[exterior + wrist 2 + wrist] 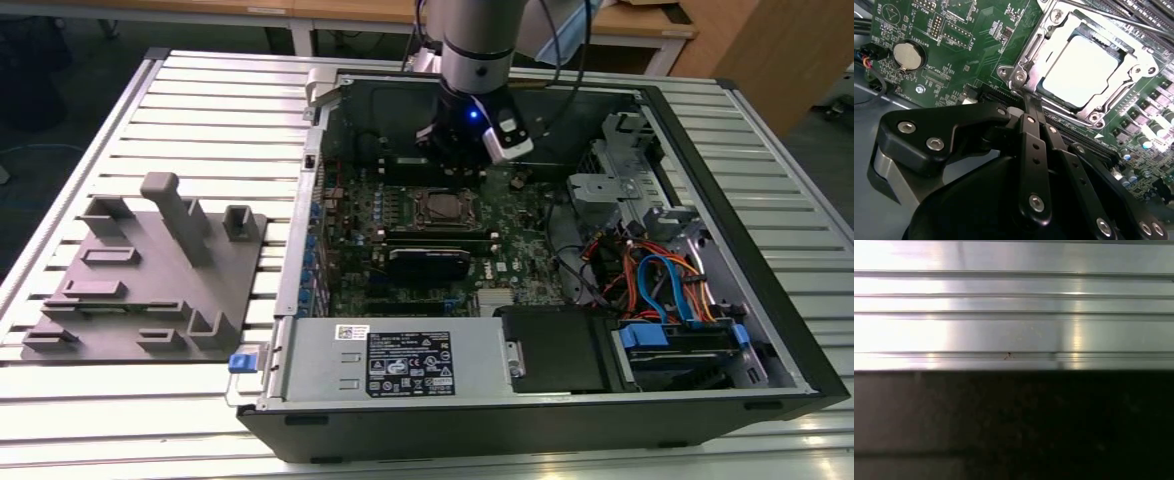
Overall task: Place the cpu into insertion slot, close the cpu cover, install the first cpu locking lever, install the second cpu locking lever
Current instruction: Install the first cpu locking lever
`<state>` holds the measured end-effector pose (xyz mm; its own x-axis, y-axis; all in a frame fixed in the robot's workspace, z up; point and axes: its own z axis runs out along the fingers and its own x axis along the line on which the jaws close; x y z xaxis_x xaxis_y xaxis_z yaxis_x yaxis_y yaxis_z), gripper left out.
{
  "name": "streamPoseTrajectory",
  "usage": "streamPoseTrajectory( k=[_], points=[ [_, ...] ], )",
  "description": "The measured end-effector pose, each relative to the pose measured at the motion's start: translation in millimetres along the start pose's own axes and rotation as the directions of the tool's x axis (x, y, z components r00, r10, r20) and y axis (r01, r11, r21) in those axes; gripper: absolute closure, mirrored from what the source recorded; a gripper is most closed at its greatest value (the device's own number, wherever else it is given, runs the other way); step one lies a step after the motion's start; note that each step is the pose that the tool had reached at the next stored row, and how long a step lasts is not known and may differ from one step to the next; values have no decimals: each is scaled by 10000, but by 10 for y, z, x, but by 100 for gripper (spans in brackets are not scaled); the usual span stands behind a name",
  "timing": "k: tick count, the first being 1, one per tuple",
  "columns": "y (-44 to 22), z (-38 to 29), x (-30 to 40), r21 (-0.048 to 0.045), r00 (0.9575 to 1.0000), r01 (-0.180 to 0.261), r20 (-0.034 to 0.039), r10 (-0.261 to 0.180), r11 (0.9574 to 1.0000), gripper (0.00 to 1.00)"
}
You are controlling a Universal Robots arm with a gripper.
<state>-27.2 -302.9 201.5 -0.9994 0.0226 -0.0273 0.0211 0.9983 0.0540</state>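
A ribbed metal desk [160,110] carried an open computer case [747,250], with a grey fixture block [147,275] beside it toward the exterior view's left. The case lay on its side, its black rim framing the green circuit board [354,215]; a power supply [387,365] with a white printed label, too small to read, filled the near edge, and bundled blue and orange cables [661,285] crowded the exterior view's right. The arm [477,50] came down inside the case at the far side of the board, a blue light glowing on its wrist.

In the second wrist view the end effector [1026,102] had its black fingers [1034,150] drawn together to a narrow tip, touching or just over the near edge of the insertion slot [1021,65]; whether anything was pinched there could not be told. The cpu [1079,67] sat in the slot, its pale top glaring, with the cpu cover [1134,55] down around it. A round coin cell [906,56] lay well apart. Board lettering was visible but unreadable.

In the first wrist view, ribbed metal [1014,305] met a dark blurred band.
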Motion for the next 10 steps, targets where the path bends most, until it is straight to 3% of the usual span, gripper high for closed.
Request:
streamPoseTrajectory(
  k=[10],
  points=[
    [-35,-7,-1,6,10000,-2,0,2,10000,90]
  ],
)
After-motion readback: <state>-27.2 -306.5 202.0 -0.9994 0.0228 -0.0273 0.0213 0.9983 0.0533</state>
